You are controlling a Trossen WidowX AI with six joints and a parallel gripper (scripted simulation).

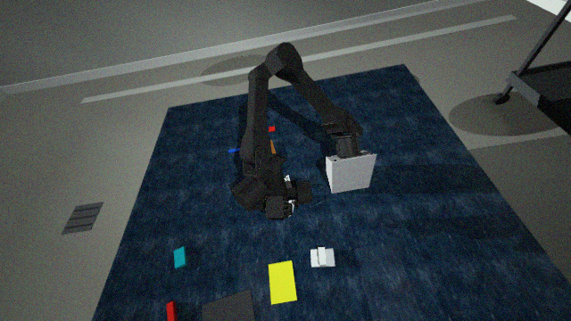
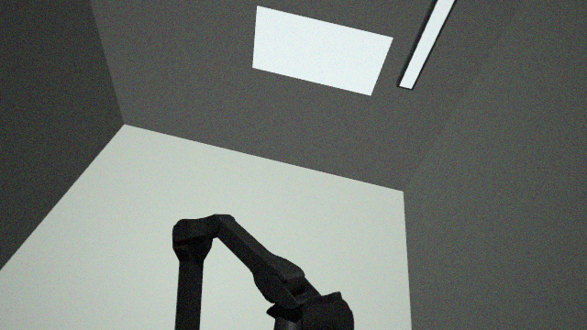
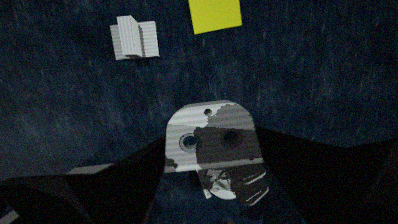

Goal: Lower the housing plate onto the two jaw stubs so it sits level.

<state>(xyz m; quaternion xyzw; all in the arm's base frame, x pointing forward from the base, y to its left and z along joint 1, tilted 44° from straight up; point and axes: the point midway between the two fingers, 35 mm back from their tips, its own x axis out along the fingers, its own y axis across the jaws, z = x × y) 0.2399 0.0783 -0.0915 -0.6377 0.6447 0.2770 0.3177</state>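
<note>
The housing plate [image 3: 181, 117] is a light grey plate with rounded corners and two large holes. It spans between the two fingers in the wrist view, and a sliver of the plate shows between the fingers in the top view. My gripper [image 3: 209, 135] [image 1: 289, 202] is shut on it and holds it above the mat. Beyond the plate's lower edge, a white patterned piece [image 3: 219, 184] with dark and light parts shows partly in shadow; a white patch [image 1: 286, 178] shows beside the hand. The pins and jaw stubs cannot be made out. The exterior view shows only upper arm links.
On the blue mat [image 1: 401, 223] are a white stepped block [image 1: 322, 258] [image 3: 130, 37], a yellow plate [image 1: 282, 283] [image 3: 216, 15], a dark grey slab [image 1: 232, 308], a teal block [image 1: 179, 257] and a red block [image 1: 171, 310]. The arm stands on a white box [image 1: 351, 174].
</note>
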